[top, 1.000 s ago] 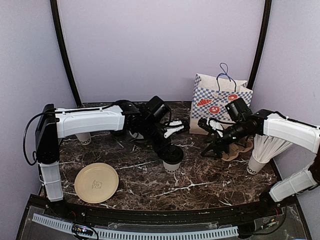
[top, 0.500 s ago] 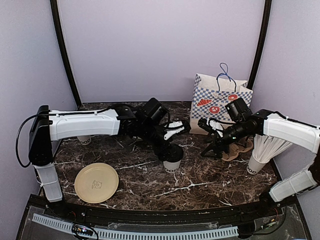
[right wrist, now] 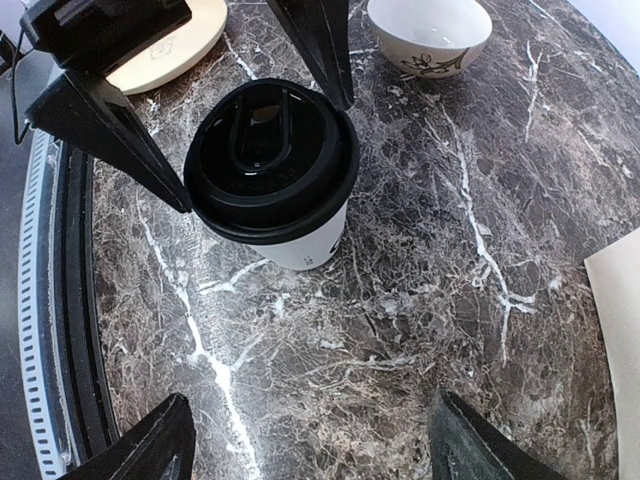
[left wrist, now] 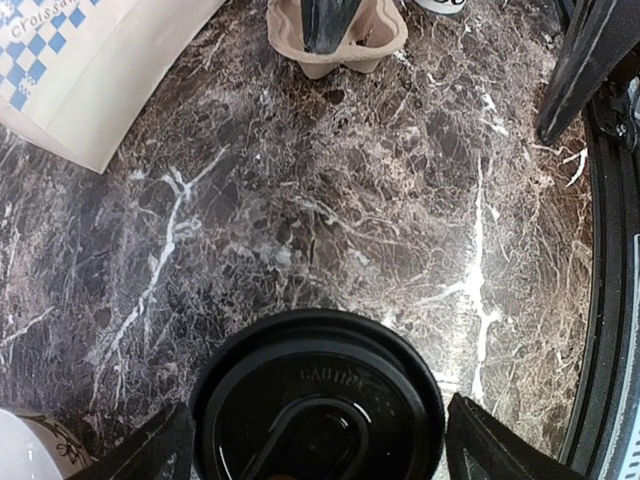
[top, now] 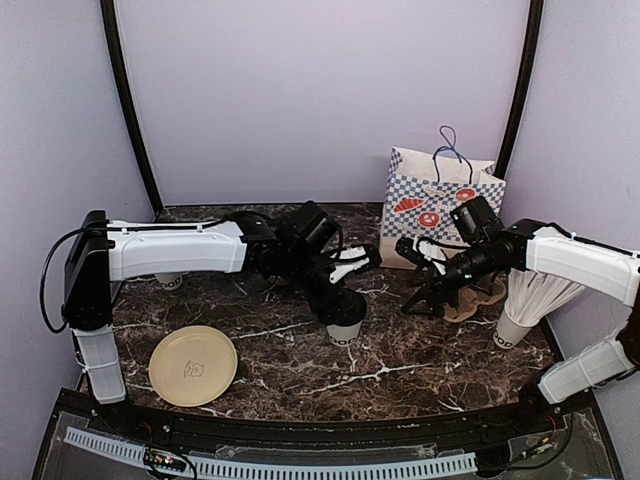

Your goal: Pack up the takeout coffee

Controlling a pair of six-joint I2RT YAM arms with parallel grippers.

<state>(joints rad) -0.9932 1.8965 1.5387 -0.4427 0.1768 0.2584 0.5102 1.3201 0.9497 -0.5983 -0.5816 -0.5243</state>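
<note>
A takeout coffee cup (top: 344,322), white with a black lid (left wrist: 318,395), stands mid-table. My left gripper (top: 342,295) straddles it, open; its fingers (right wrist: 112,128) flank the lid (right wrist: 270,160) with narrow gaps on either side. Another white cup (top: 168,281) peeks out behind the left arm at the far left. My right gripper (top: 425,296) hovers open over bare marble beside the brown cardboard cup carrier (top: 478,296), with nothing between its fingers (right wrist: 140,452).
A blue-checked paper bag (top: 440,205) stands at the back right. A cup bristling with white sticks (top: 528,300) is at the far right. A tan plate (top: 193,366) lies front left, and a white bowl (right wrist: 430,30) sits behind the lidded cup.
The left arm has shifted slightly around the lidded cup and its jaws have spread a little wider. The cup and the right arm have not moved.
</note>
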